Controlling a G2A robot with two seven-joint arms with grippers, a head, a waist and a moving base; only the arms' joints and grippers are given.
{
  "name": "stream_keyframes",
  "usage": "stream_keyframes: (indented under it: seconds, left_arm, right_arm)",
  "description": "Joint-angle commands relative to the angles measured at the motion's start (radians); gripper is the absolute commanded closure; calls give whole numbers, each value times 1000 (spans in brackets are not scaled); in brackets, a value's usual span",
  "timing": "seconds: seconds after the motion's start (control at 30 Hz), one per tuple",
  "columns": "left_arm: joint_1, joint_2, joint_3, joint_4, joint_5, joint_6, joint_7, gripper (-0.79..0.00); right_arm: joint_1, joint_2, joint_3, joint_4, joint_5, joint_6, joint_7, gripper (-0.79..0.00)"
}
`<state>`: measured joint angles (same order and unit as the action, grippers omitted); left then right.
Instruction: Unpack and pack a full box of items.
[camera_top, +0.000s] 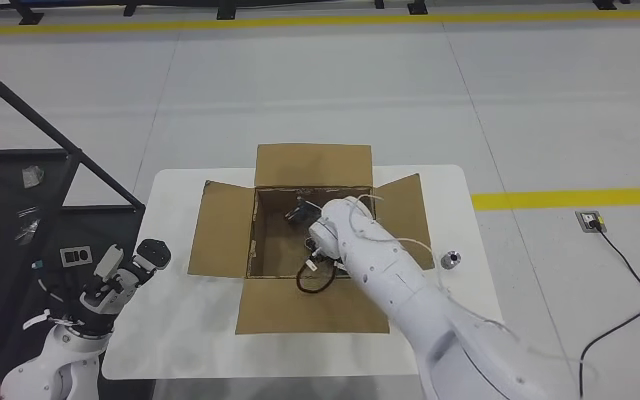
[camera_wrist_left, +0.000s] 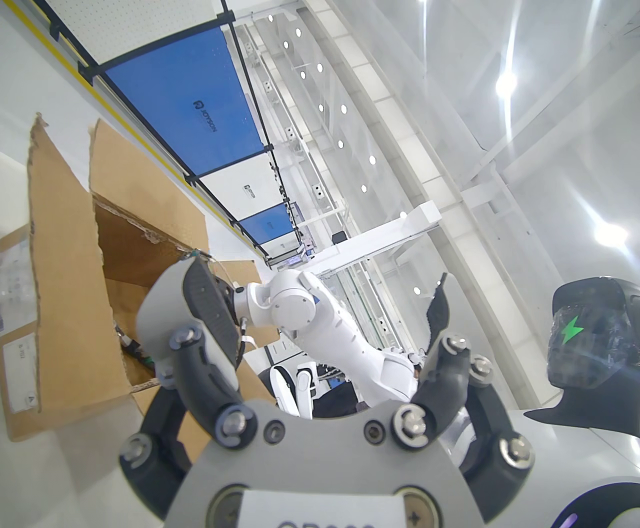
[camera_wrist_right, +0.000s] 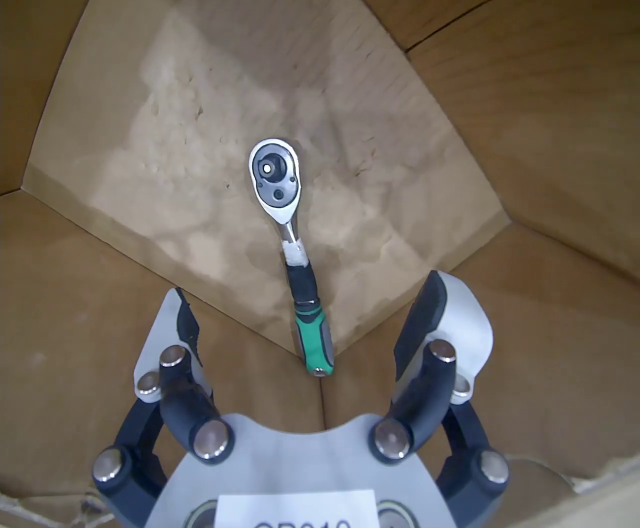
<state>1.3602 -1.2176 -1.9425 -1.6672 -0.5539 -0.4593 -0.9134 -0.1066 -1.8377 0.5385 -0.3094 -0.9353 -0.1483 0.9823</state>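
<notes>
A ratchet wrench (camera_wrist_right: 298, 272) lies flat on the floor of the open cardboard box (camera_top: 312, 305), its green handle end in a corner. The right tool (camera_wrist_right: 307, 290) hangs inside the box above it, spread wide (nothing between its fingers). The box stands mid-way across the table (camera_top: 180, 340). The left tool (camera_wrist_left: 320, 280), also wide and empty, is by the table's left edge.

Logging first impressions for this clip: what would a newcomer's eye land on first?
The open box sits in the middle of the table, the right arm down inside it. On its floor lies a ratchet, green handle toward a corner, the right tool open above it. The left tool hangs open beside the table's left edge.
</notes>
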Motion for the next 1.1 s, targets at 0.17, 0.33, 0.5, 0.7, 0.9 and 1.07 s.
stream_keyframes:
  seconds: [0.17,0.33,0.5,0.7,0.9,1.07]
  left_arm:
    - [14,18,-12,17,-13,87,-132,-785]
    - [25,43,-47,82,66,88,-304,-785]
    - [27,55,38,122,196,97,-402,-785]
    - [-8,59,145,168,346,195,-365,-785]
    - [-8,59,145,168,346,195,-365,-785]
    - [-2,60,176,137,337,199,-347,-785]
  right_arm:
    - [9,-17,20,82,36,-77,-125,-785]
    - [20,-9,50,121,75,-100,-223,-785]
    - [27,5,85,141,123,-123,-309,-785]
    - [34,14,92,139,121,-119,-292,-785]
    - [34,14,92,139,121,-119,-292,-785]
    - [12,21,94,117,112,-126,-324,-785]
